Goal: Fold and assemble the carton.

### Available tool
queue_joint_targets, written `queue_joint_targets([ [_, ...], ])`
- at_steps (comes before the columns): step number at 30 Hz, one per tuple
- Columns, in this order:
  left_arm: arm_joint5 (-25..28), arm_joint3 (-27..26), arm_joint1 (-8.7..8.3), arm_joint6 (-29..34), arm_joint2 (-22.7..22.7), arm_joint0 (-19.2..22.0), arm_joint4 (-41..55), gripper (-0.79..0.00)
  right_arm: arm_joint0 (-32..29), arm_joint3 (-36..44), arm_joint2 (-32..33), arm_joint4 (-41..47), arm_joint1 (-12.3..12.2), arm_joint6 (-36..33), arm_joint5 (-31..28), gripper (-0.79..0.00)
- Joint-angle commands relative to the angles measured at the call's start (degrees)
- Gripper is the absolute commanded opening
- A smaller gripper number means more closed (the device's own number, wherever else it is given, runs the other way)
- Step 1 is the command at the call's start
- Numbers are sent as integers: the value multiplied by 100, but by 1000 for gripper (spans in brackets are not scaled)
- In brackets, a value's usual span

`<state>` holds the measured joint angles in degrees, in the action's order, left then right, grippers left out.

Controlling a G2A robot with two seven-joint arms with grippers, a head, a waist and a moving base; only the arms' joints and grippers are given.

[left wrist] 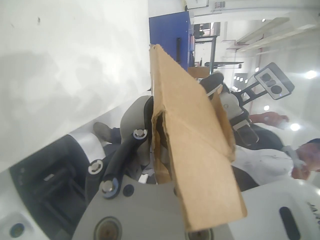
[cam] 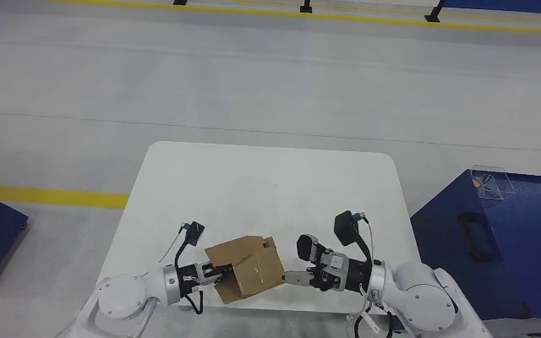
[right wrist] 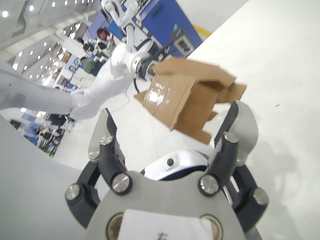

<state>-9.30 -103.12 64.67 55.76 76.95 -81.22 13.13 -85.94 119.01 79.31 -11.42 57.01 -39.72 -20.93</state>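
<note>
At the near edge of the white table (cam: 254, 177) the carton (cam: 247, 266) is held up, half formed: a tube with loose end flaps and nothing closed yet, I'd say. Its long axis runs along that edge. The left gripper (cam: 225, 270) pinches one wall. The right gripper (cam: 290, 277), facing the flapped end, is spread wide and empty.

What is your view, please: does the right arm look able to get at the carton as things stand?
Probably yes. The right gripper, jaws open, faces the carton with nothing between them, and the left gripper grips only the carton's far side, leaving the near end free.
</note>
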Motion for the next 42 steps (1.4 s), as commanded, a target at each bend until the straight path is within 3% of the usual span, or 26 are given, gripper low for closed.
queue_joint_targets([
  [1,-1045,270,52,55,-74,144,1356,-785,-138,7,183,-113,5,484,182,0],
  [4,-1958,695,116,352,-273,488,2494,-785,-316,16,290,-84,8,668,404,0],
  [7,-2230,884,144,438,-533,705,2691,-785,-327,-94,335,-57,16,759,655,0],
  [14,-2164,862,145,447,-639,749,2593,-785,-224,-319,201,-30,46,858,959,0],
  [18,-1872,668,130,201,-668,609,2446,-785,-236,-351,163,-96,50,839,1046,0],
  [27,-1960,619,79,217,-567,581,2705,-785,-159,-703,-154,-546,86,826,1359,0],
  [37,-2065,656,38,231,-582,749,2854,-785,351,-1430,-1057,-792,194,286,1474,0],
  [42,-2055,758,38,206,-697,851,2897,-785,587,-1632,-1370,-619,267,327,1286,0],
])
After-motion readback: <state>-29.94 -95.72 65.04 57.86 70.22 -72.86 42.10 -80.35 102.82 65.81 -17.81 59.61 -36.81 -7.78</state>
